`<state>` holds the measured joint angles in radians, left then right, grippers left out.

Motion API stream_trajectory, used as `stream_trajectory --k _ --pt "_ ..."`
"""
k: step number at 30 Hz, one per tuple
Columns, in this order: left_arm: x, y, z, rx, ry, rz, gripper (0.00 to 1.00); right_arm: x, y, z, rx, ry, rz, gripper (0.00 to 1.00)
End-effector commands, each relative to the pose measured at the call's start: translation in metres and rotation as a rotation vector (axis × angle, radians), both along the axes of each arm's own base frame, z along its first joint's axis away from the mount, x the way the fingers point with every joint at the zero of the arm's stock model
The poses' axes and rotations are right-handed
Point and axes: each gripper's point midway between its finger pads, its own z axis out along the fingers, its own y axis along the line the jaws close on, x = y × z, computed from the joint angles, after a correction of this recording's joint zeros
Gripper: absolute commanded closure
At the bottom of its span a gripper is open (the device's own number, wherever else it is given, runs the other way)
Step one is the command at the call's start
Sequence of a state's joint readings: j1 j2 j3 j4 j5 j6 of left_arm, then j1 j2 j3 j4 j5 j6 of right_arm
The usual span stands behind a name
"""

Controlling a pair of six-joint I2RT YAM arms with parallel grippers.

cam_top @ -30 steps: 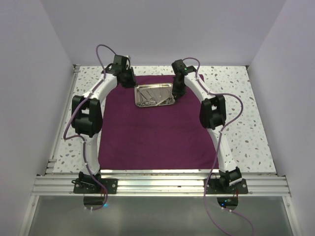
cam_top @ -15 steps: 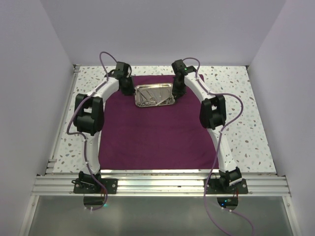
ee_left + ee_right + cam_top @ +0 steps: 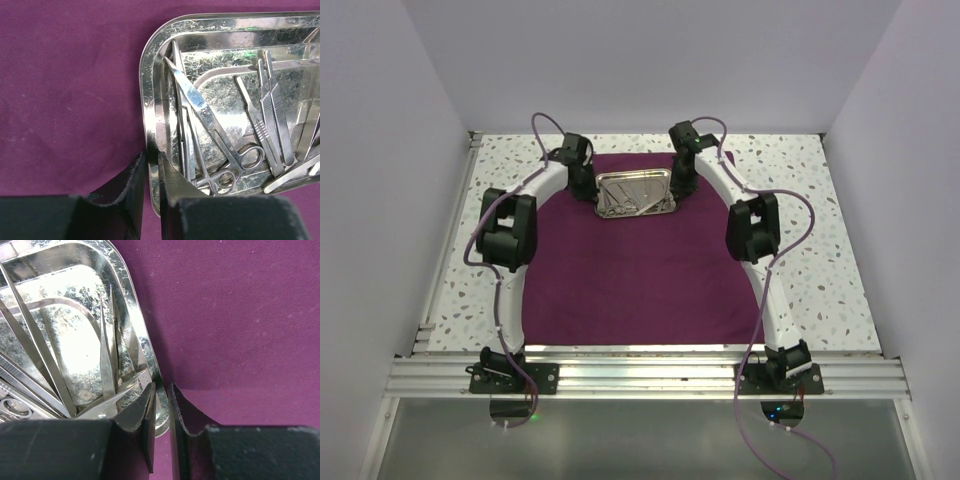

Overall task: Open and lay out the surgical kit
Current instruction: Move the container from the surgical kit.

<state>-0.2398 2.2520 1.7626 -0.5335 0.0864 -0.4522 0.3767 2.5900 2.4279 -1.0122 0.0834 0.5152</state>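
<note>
We see the maroon cloth (image 3: 640, 270) spread flat over the middle of the speckled tabletop (image 3: 820, 260), reaching from its near edge almost to its far edge. The steel tray (image 3: 634, 173) sits on the cloth close to the far edge, about midway between the left and right edges. The left gripper (image 3: 151, 159) straddles the tray's left rim, its fingers pressed close on the metal from both sides. The right gripper (image 3: 161, 390) pinches the right rim the same way. Inside the tray lie scissors (image 3: 210, 120), flat scalpel handles (image 3: 272, 125) and pointed tweezers (image 3: 106, 355), crossing one another.
</note>
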Motion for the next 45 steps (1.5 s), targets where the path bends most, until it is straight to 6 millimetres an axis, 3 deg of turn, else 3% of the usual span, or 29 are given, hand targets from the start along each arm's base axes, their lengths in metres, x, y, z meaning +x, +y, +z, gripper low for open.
stream_trajectory --k 1,4,13,21,26,27,29,30,34,35,36,37,38,39,40,42,43,45 --pt "-0.002 -0.005 -0.013 0.014 0.013 -0.022 0.86 -0.016 -0.008 -0.026 -0.055 0.07 0.003 0.96" --pt "-0.002 -0.006 -0.014 0.013 0.015 -0.024 1.0 -0.018 -0.009 -0.028 -0.05 0.079 0.002 1.0" --pt "0.002 -0.015 0.018 -0.001 -0.045 -0.06 1.0 -0.018 -0.004 -0.004 -0.041 0.04 0.019 1.0" --pt "-0.028 -0.026 0.04 -0.001 -0.066 -0.094 1.0 -0.044 -0.001 0.027 -0.027 0.016 0.027 1.0" --pt "-0.058 -0.024 0.032 0.016 -0.032 -0.097 1.0 -0.074 0.0 0.025 -0.041 0.043 0.041 1.0" --pt "-0.062 -0.025 0.04 0.012 -0.048 -0.098 1.0 -0.079 0.001 0.028 -0.041 0.042 0.039 1.0" --pt "-0.075 -0.021 0.038 0.021 -0.034 -0.096 1.0 -0.092 0.004 0.036 -0.037 0.036 0.05 1.0" --pt "-0.079 -0.021 0.048 0.016 -0.054 -0.098 1.0 -0.098 0.006 0.038 -0.035 0.036 0.052 1.0" --pt "-0.112 -0.015 0.049 0.023 -0.032 -0.104 1.0 -0.136 0.01 0.042 -0.035 0.072 0.073 1.0" --pt "-0.118 -0.014 0.05 0.023 -0.03 -0.106 1.0 -0.145 0.014 0.051 -0.023 0.062 0.08 1.0" --pt "-0.124 -0.015 0.061 0.016 -0.052 -0.111 1.0 -0.152 0.015 0.053 -0.022 0.063 0.085 1.0" --pt "-0.139 -0.012 0.053 0.023 -0.024 -0.113 1.0 -0.166 0.011 0.046 -0.037 0.092 0.089 1.0" --pt "-0.146 -0.012 0.053 0.017 -0.019 -0.109 1.0 -0.176 0.014 0.055 -0.024 0.078 0.101 1.0" --pt "-0.153 -0.014 0.064 0.005 -0.044 -0.118 1.0 -0.184 0.012 0.053 -0.025 0.086 0.097 1.0" --pt "-0.168 -0.011 0.054 0.011 -0.015 -0.119 1.0 -0.199 0.006 0.043 -0.04 0.121 0.098 1.0" --pt "-0.186 -0.014 0.059 0.003 -0.024 -0.131 1.0 -0.216 0.005 0.045 -0.028 0.121 0.104 1.0" --pt "-0.201 -0.011 0.047 0.013 0.007 -0.132 1.0 -0.232 0.0 0.034 -0.046 0.15 0.114 1.0" --pt "-0.223 -0.012 0.037 0.009 0.029 -0.144 1.0 -0.245 -0.004 0.03 -0.042 0.155 0.116 1.0"
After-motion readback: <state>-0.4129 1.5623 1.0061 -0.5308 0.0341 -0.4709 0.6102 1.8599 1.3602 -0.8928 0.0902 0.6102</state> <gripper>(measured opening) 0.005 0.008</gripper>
